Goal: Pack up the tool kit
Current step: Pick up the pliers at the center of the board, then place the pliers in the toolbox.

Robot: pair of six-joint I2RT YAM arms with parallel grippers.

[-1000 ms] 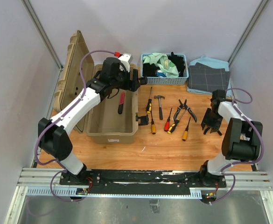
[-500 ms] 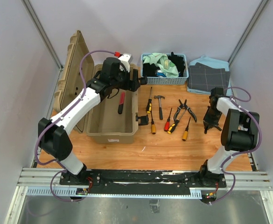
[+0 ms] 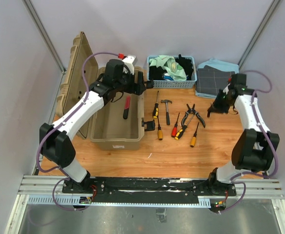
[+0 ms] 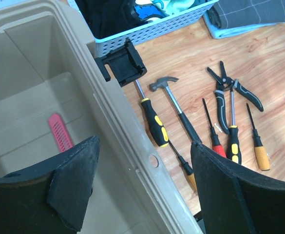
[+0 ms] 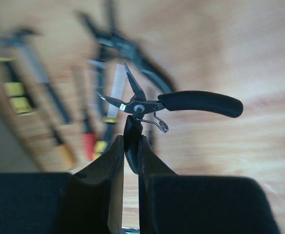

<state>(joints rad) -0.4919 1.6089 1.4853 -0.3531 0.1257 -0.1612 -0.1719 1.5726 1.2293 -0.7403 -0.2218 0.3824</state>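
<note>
Over the wood worktop (image 3: 181,151), hovering the left tool (image 4: 144,180) wide open above the toolbox (image 3: 115,142) rim. Clenching the right tool (image 5: 131,161) on one handle of the pliers (image 5: 196,103).

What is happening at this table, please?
Two robot arms are packing an open toolbox. The right gripper is shut on one handle of small pliers, held above the table. The left gripper hangs open over the toolbox's rim. One red tool lies inside; the hammer, screwdrivers and other pliers lie on the table.
</note>
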